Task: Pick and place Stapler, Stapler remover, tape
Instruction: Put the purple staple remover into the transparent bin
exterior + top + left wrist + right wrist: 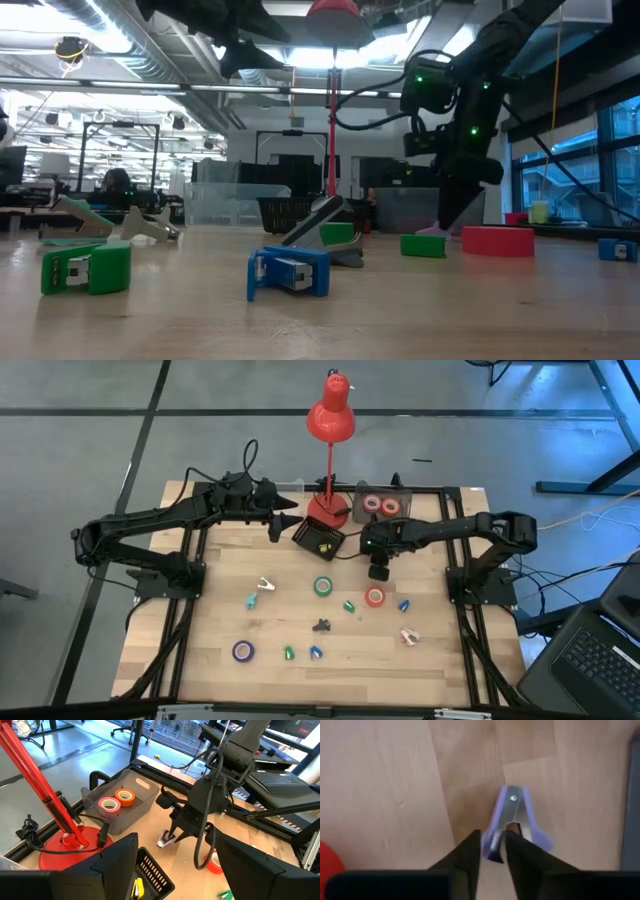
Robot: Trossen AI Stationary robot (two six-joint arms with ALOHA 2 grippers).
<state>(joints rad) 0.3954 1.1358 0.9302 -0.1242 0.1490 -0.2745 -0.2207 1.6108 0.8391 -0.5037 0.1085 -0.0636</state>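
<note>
high view: the right gripper hangs over the pale wood table, pinching a purple staple remover at 1 o'clock from table centre. the left gripper waits spread at 11 o'clock. a red tape roll lies just below. beyond, an open workshop.

A red desk lamp stands at the twelve o'clock edge of the light wooden table. At its one o'clock, a clear plastic bin holds two ring-shaped tape rolls. A black mesh basket sits at the lamp's six o'clock. A green tape roll lies mid-table, a red one at its three o'clock, and a purple one at its seven o'clock.
</note>
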